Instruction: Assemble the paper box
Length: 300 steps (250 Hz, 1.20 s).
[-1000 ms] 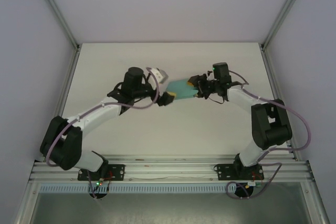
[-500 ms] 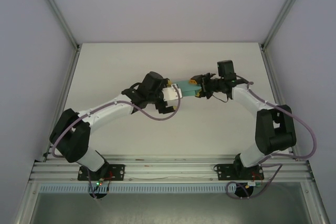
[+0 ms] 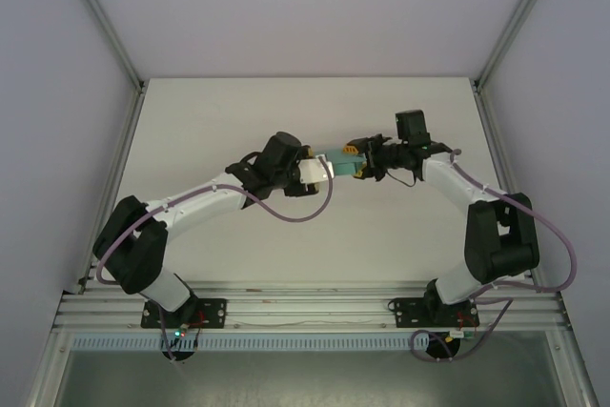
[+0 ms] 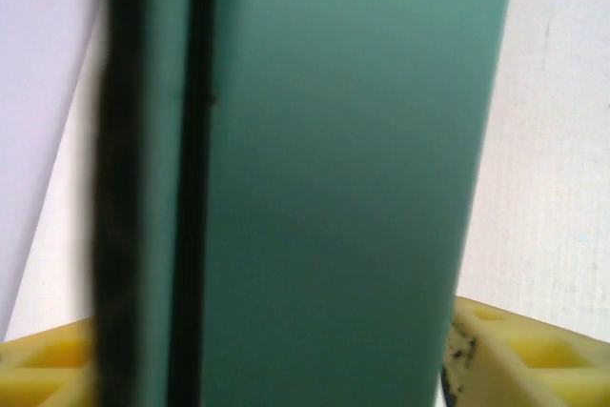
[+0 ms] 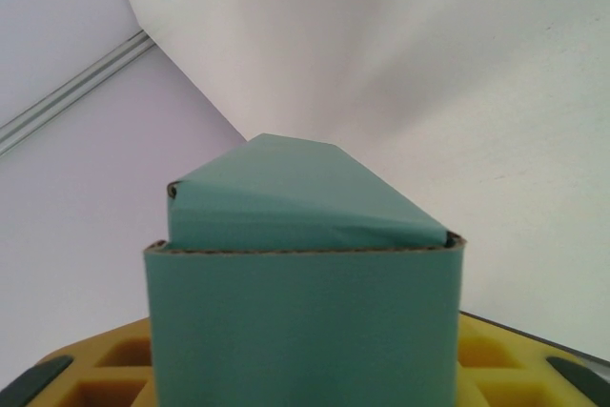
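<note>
Top view, centre: your right gripper (image 3: 357, 161) pinches the paper box (image 3: 339, 162); the left gripper (image 3: 322, 169) meets its other end. Left wrist: box between yellow fingers (image 4: 519, 359); clamped or not, you cannot tell. Right wrist: body folded, end flap (image 5: 295, 193) leaning in, probably untucked.

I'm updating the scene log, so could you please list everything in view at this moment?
paper box: one, teal-green, over mid-table, between the two grippers.
table: one, white, beneath the arms.
mounting rail: one, silver, near edge, under both arm bases.
frame posts: two, grey, rising from the table's far corners.
left arm: one, white and black, reaching in from the left.
right arm: one, white and black, reaching in from the right.
left gripper: one, yellow fingers, either side of the box's left end.
right gripper: one, yellow fingers, shut on its right end.
</note>
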Each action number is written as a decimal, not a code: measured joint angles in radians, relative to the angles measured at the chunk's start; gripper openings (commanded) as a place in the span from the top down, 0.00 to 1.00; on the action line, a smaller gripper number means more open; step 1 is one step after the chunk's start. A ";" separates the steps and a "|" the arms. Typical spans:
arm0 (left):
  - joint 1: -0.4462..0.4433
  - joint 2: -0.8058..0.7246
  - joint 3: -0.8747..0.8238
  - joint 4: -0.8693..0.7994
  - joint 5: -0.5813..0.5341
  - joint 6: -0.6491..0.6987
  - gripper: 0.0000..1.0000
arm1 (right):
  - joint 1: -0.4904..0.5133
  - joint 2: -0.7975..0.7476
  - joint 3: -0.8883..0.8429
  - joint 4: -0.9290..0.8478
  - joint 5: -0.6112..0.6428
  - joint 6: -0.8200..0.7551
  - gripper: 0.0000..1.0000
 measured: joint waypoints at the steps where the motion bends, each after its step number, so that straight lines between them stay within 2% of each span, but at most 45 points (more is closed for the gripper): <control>1: 0.000 0.000 0.000 0.000 -0.001 0.001 0.38 | 0.000 0.000 0.000 0.000 0.000 0.000 0.56; 40: 0.000 0.000 0.004 0.011 -0.020 0.002 0.49 | 0.000 0.000 0.000 -0.003 -0.003 0.008 0.54; 104: 0.000 0.000 0.004 0.003 -0.023 0.016 0.62 | 0.000 -0.006 -0.008 -0.002 -0.015 -0.001 0.36; 171: 0.000 0.000 0.028 -0.083 -0.027 0.027 0.64 | -0.014 -0.036 -0.005 -0.035 0.045 -0.101 0.19; 198: 0.000 0.000 0.050 -0.158 -0.021 0.047 0.63 | -0.055 -0.045 0.039 -0.126 0.171 -0.238 0.15; 217: 0.000 0.002 0.080 -0.249 -0.005 0.072 0.62 | -0.079 -0.072 0.080 -0.182 0.304 -0.375 0.13; 242: 0.001 0.023 0.148 -0.386 0.029 0.098 0.61 | -0.090 -0.154 0.115 -0.223 0.482 -0.592 0.03; 247: 0.001 0.031 0.163 -0.409 0.035 0.102 0.61 | -0.090 -0.174 0.116 -0.222 0.516 -0.636 0.00; 268: 0.003 0.076 0.219 -0.496 0.064 0.105 0.59 | -0.090 -0.288 0.095 -0.196 0.643 -0.829 0.00; 300: 0.014 0.156 0.270 -0.601 0.095 0.103 0.57 | -0.090 -0.463 -0.017 -0.093 0.734 -1.058 0.00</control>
